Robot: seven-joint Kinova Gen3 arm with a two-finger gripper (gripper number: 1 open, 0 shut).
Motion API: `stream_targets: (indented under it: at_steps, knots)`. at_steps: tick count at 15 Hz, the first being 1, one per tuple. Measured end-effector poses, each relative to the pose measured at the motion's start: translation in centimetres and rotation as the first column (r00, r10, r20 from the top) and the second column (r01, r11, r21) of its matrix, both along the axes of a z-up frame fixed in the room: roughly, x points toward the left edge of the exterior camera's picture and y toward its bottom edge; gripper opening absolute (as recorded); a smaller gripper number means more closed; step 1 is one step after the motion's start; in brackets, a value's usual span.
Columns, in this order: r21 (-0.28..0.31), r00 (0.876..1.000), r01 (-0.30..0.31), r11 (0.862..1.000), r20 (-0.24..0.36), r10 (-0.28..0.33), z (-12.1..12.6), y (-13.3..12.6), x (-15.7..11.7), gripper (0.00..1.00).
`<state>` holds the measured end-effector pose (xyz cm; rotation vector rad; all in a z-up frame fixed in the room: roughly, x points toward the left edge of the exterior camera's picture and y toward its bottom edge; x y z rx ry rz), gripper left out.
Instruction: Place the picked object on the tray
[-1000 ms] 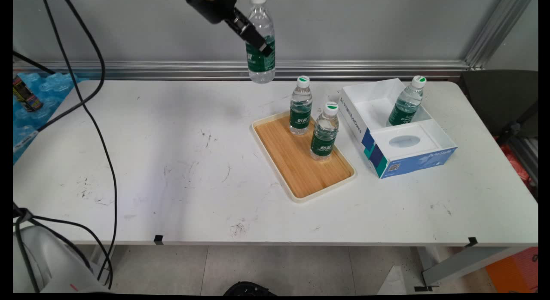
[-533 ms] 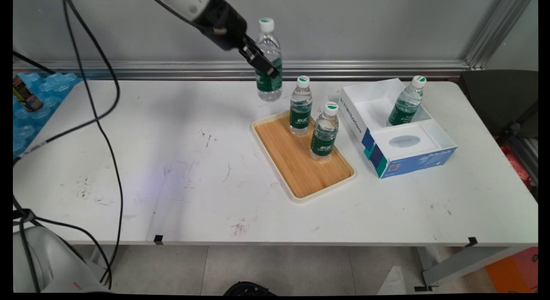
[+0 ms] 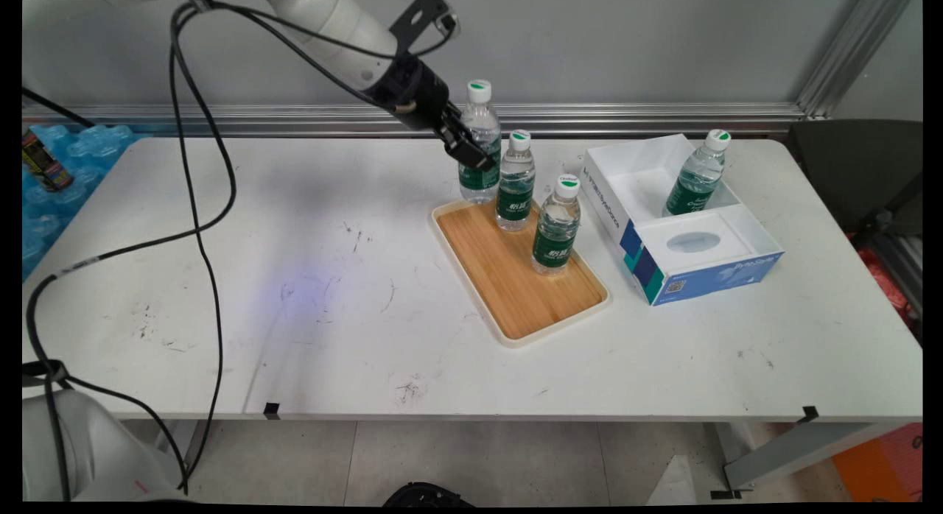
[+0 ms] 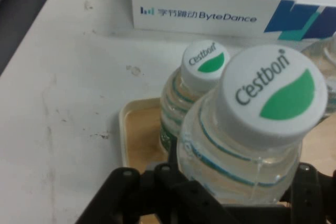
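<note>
My gripper [image 3: 471, 155] is shut on a clear water bottle [image 3: 479, 142] with a green label and white cap, held upright at the far left corner of the wooden tray [image 3: 508, 278]. The bottle's base is at the tray's rim; whether it touches I cannot tell. In the hand view the held bottle [image 4: 252, 129] fills the middle, clamped in the black linkage. A second bottle [image 3: 515, 181] [image 4: 197, 85] stands on the tray right beside it. A third bottle [image 3: 556, 227] stands further forward on the tray.
A white and blue ByteDance box [image 3: 681, 219] [image 4: 210, 9] sits right of the tray, with another bottle [image 3: 696, 174] leaning inside it. Black cables [image 3: 199, 227] hang over the table's left half. A blue pack [image 3: 59, 175] lies at the far left.
The gripper has come down and to the right with the bottle, from high above the table to the tray's far left corner, beside the standing bottle.
</note>
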<state>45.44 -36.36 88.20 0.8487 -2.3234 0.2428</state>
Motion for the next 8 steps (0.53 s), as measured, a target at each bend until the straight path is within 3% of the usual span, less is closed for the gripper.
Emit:
stream_targets:
  at_steps: [8]
  knots:
    - [0.009, 0.999, 0.024, 1.000, 0.030, -0.024, -3.2, -0.3, 0.0, 0.00]
